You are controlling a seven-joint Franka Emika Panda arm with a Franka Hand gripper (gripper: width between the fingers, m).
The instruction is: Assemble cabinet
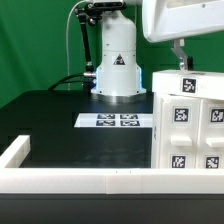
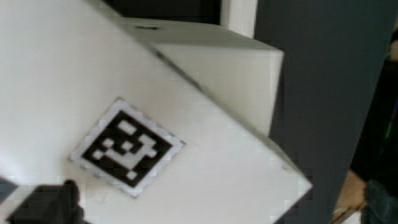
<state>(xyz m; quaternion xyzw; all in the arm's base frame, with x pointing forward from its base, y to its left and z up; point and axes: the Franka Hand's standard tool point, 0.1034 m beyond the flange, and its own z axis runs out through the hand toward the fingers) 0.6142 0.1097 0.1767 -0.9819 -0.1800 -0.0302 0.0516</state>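
The cabinet (image 1: 190, 125) is a large white box with several black-and-white tags, standing at the exterior view's right on the black table. My gripper (image 1: 181, 60) hangs from the white arm head directly over the cabinet's top edge, with its fingers reaching down to that edge. In the wrist view a white face of the cabinet (image 2: 196, 110) with one tag (image 2: 128, 150) fills most of the picture. One dark finger (image 2: 43, 205) shows at the frame's edge against that face. The jaws are open, not closed on the cabinet's wall.
The marker board (image 1: 118, 121) lies flat in front of the robot base (image 1: 115, 65). A long low white rail (image 1: 80, 180) edges the table's near side and the exterior view's left corner. Cables run behind the base before a green backdrop.
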